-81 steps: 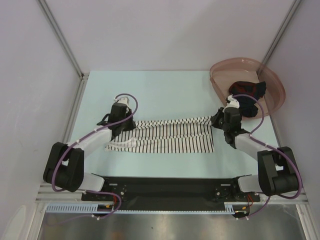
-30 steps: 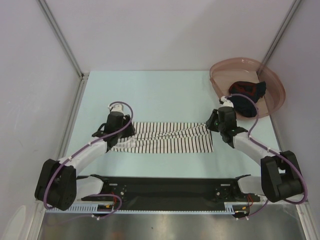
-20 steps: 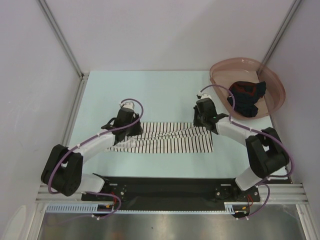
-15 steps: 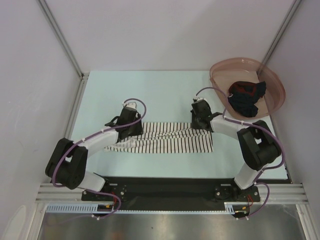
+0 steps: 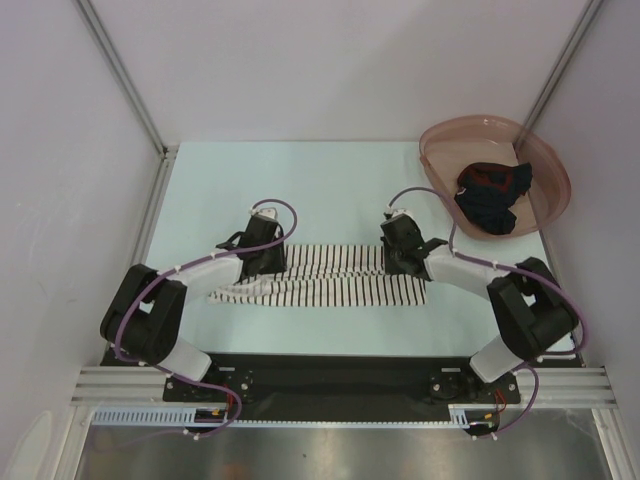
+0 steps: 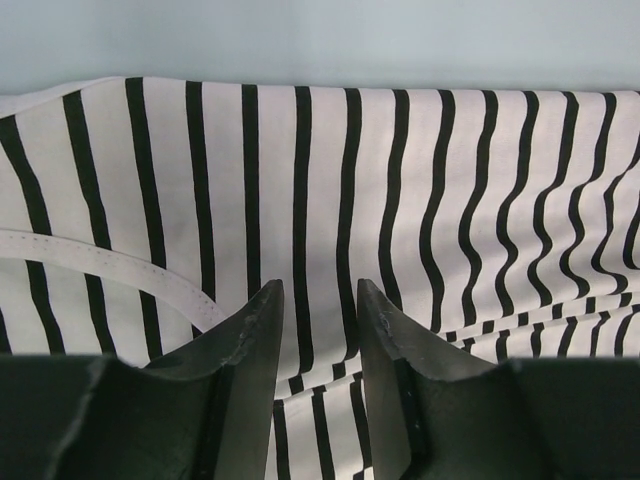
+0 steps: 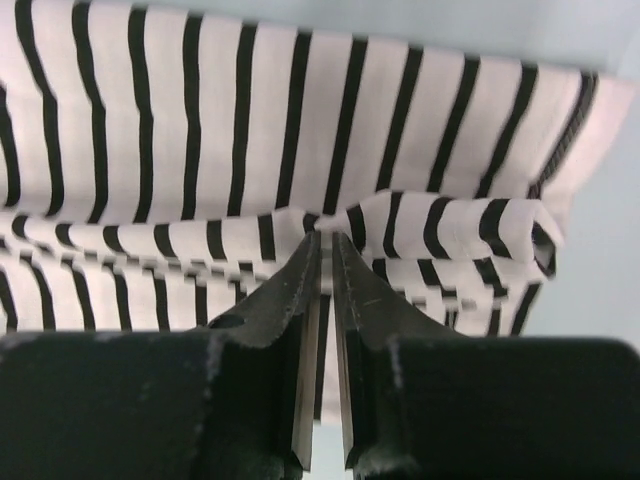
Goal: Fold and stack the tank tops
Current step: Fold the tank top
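The white tank top with thin black stripes lies on the table as a long flat band. It fills the left wrist view and the right wrist view. My left gripper is over its left part, jaws a little apart with flat cloth showing in the gap. My right gripper is over its right part, shut at the fold line across the middle. The dark navy tank top with red parts lies bunched in the pink basin.
The pink translucent round basin stands at the back right, tilted against the right wall. Grey walls and metal posts enclose the table on three sides. A black rail runs along the near edge between the arm bases.
Both grippers have moved inward over the striped top, the right one most. The cloth's right end has stayed about where it was and its top edge is now straighter.
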Controlling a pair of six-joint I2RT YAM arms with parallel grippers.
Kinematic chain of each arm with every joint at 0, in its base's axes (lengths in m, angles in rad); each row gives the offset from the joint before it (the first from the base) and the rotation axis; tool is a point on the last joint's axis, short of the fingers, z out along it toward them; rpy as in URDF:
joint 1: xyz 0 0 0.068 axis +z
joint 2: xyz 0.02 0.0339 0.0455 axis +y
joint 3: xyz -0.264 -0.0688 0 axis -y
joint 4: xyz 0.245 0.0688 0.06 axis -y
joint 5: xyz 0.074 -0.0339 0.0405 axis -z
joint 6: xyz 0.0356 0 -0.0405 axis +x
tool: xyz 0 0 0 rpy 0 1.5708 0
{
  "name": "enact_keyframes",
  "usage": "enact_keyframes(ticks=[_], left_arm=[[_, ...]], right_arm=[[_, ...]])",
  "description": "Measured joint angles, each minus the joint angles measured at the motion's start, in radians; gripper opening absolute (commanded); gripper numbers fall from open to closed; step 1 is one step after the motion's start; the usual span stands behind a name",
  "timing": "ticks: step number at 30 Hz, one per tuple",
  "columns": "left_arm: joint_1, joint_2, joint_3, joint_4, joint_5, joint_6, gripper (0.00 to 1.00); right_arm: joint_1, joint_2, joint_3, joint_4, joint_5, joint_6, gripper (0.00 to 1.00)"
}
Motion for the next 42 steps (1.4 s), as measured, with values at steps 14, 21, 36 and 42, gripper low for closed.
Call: enact_keyframes(ticks=[14, 21, 36, 42], left_arm=[[0.000, 0.000, 0.000, -0.001, -0.009, 0.000, 0.38], [-0.007, -0.009, 0.019, -0.035, -0.020, 0.006, 0.38], [-0.120, -0.002, 0.121, -0.091, -0.077, 0.008, 0.38], [-0.220, 0.098, 0.267, -0.100, -0.087, 0.008, 0.37]], right_arm=[[0.010, -0.217, -0.130, -0.005, 0.058, 0.028, 0.16], [-0.005, -0.168, -0.047, -0.020, 0.070, 0.014, 0.16], [-0.099, -0.079, -0.026, -0.026, 0.057, -0.012, 0.15], [-0.097, -0.209, -0.103, -0.043, 0.042, -0.003, 0.16]])
